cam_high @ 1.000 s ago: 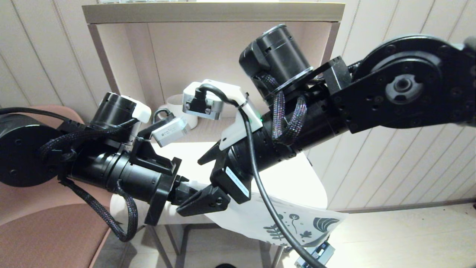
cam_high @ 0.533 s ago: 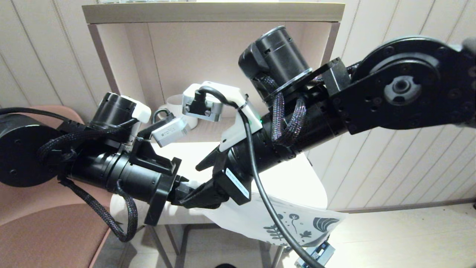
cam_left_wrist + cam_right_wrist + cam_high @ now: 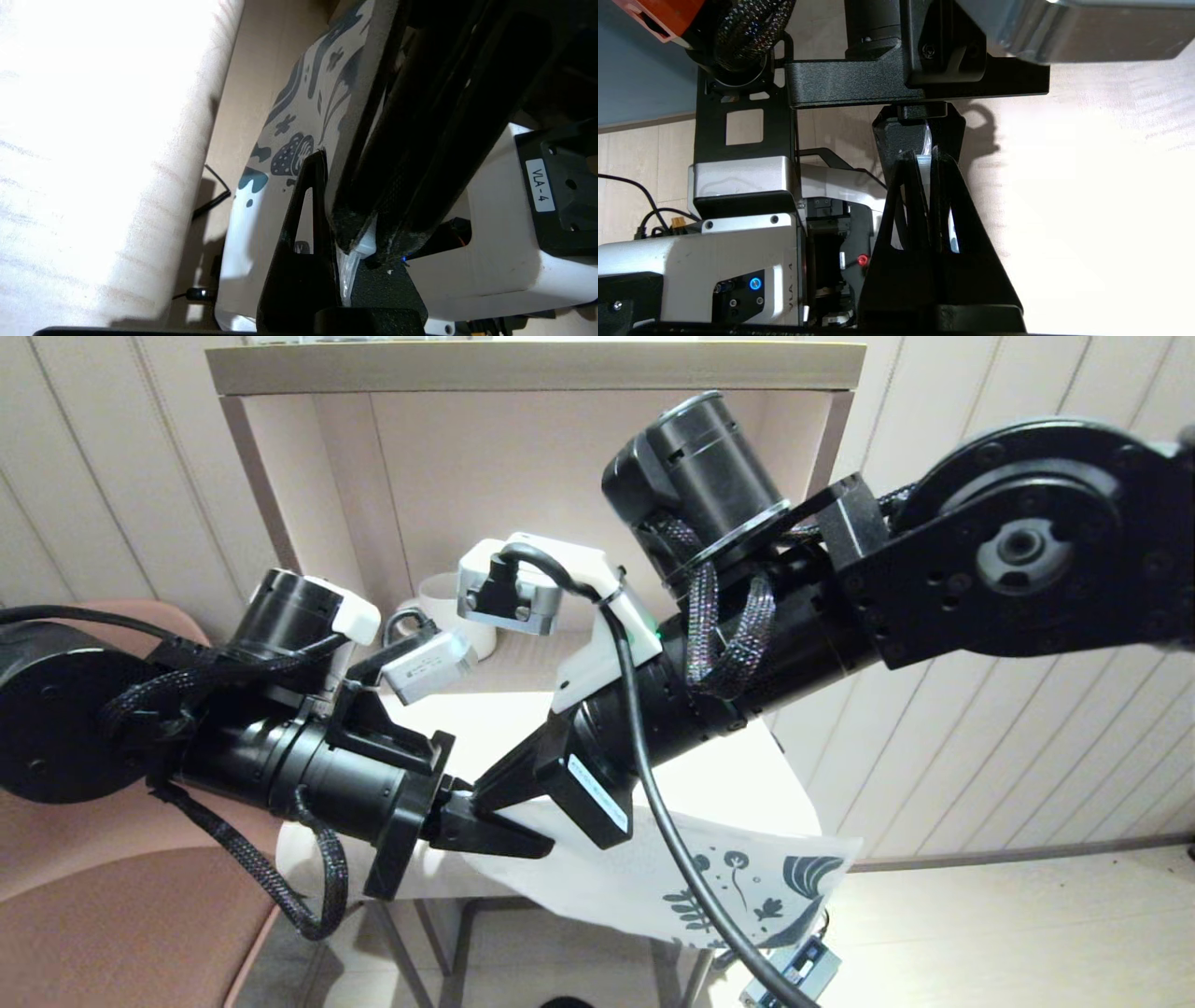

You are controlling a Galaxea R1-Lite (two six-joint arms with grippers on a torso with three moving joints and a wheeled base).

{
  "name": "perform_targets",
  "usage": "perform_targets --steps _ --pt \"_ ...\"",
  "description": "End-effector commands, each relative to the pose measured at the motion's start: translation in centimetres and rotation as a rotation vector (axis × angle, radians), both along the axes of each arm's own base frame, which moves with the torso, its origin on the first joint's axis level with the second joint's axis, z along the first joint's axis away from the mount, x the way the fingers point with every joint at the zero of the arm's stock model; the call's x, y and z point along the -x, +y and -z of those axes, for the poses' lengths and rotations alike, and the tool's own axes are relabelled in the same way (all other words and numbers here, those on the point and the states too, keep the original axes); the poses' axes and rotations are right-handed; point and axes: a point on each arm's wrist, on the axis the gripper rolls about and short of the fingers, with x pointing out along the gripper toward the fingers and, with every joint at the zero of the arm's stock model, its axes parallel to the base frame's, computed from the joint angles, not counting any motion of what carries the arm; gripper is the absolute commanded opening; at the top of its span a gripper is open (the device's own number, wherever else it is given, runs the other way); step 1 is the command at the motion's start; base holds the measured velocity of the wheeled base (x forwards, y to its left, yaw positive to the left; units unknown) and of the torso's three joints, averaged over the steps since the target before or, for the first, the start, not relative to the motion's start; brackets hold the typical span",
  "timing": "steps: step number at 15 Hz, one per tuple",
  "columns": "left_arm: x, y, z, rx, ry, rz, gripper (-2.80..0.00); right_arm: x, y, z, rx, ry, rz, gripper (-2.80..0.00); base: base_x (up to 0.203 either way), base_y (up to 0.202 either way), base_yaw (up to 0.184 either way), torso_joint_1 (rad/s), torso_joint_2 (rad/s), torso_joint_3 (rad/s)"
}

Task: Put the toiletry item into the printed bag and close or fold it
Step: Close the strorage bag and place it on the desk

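Here the white table (image 3: 747, 784) is the biggest thing, standing under a shelf unit with a white mug (image 3: 439, 602) at the back. Over its near edge hangs the printed bag (image 3: 738, 887), its leaf-printed end drooping past the rim while the plain end is lifted off the surface. Both arms meet at that plain end. The left gripper (image 3: 495, 835) has its fingers pressed together on the film, and the right gripper (image 3: 509, 782) pinches the same edge just beside it; the right wrist view shows a sliver of clear plastic squeezed between its closed fingers (image 3: 920, 200). The comb is not visible in any view, so whether it sits inside the pouch cannot be told. The bag looks thin, limp and slippery: it will sag and slide unless held by its edge, so grips near the mouth corners suit folding best.
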Motion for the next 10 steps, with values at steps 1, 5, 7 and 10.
perform_targets --steps 1,5,7,10 --pt "0.0 0.0 -0.1 0.004 -0.001 0.005 -2.8 0.0 0.0 0.2 0.007 0.004 -0.005 -2.8 0.0 0.0 0.0 0.0 0.0 0.0" --pt "0.0 0.0 0.0 0.003 0.001 0.005 -2.8 0.1 -0.1 0.3 0.012 0.007 -0.005 -2.8 0.0 0.0 0.0 0.0 0.0 0.0" --pt "0.0 0.0 0.0 0.003 0.0 0.005 -2.8 0.1 -0.4 0.7 0.025 0.017 0.001 -2.8 0.0 0.0 0.0 0.0 0.0 0.0" --pt "0.0 0.0 0.0 0.003 0.001 0.005 -2.8 0.5 -1.4 0.2 0.021 0.013 0.01 -2.8 0.0 0.0 0.0 0.0 0.0 0.0"
